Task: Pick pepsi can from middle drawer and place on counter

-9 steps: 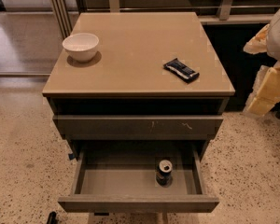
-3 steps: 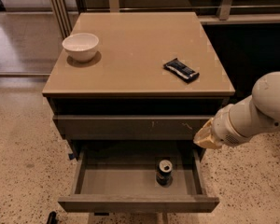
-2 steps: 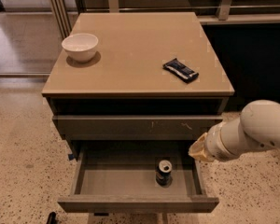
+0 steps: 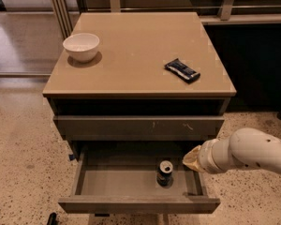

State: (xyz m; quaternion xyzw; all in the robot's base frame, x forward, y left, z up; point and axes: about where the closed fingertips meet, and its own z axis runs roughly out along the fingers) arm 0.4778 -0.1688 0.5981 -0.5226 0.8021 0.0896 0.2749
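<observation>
- The counter [image 4: 136, 55] is a smooth tan slab with a slight gloss and a thin edge, topping a grey-brown cabinet.
- Around and below the counter lies a pale speckled floor [image 4: 23, 149]. Behind the counter run metal posts and a wooden rail, and to its right the room is dark.
- A white bowl [image 4: 81, 46] stands upright at the counter's left edge, about midway between front and back. What it holds, if anything, cannot be told.
- A flat dark wrapper [image 4: 182, 71] lies on the counter's right half, its long axis slanting from back left to front right.
- Just under the counter's front edge there is a dark gap, then a closed drawer front [image 4: 131, 125] with small pale scratches.
- Below that, the drawer [image 4: 138, 204] stands open, reaching forward past the counter's front edge.
- The can [image 4: 165, 173] stands on the drawer's grey floor, below the counter and right of its centre line. It is the only thing seen in the drawer.
- The can is upright, long axis vertical, silver top and tab facing up.
- The gripper [image 4: 192, 159], a tan tip on a white arm [image 4: 248, 153], sits below the counter's front right corner, over the drawer's right side and just beside the can.
- Whether the gripper is wide or narrow cannot be told.
</observation>
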